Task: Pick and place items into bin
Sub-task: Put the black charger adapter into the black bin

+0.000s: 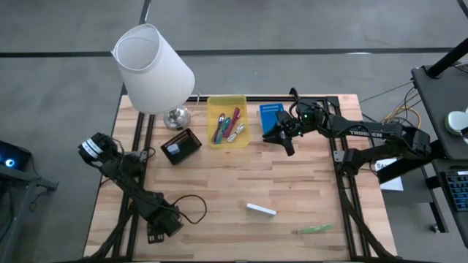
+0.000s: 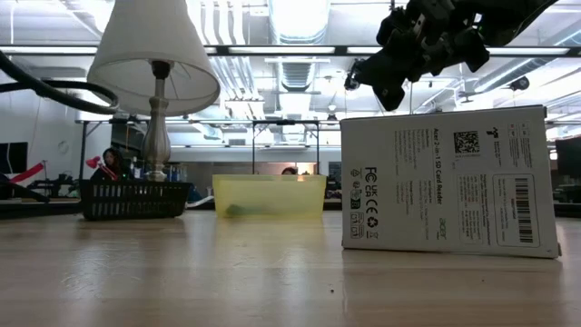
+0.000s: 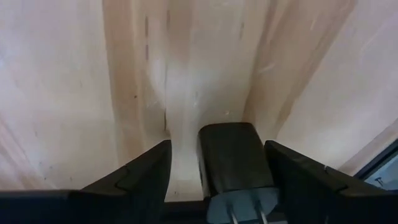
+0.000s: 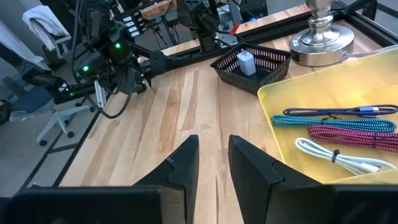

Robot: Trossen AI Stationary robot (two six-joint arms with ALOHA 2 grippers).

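**What we can't really make out here**

In the low view, the translucent yellow plastic bin (image 2: 269, 195) blurs its contents into a dark smudge. We can't read the white printed cardboard box (image 2: 447, 179) label. The right wrist view cuts the bin (image 4: 348, 99) off at the edge, with cables running out of frame.

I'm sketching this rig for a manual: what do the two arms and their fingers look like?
Both arms are dark, jointed tubes. The right arm carries pale lettering and loose cabling, with green lights near the right gripper. The left arm trails a looping black cable. The left gripper's fingers are matte black, angular wedges.
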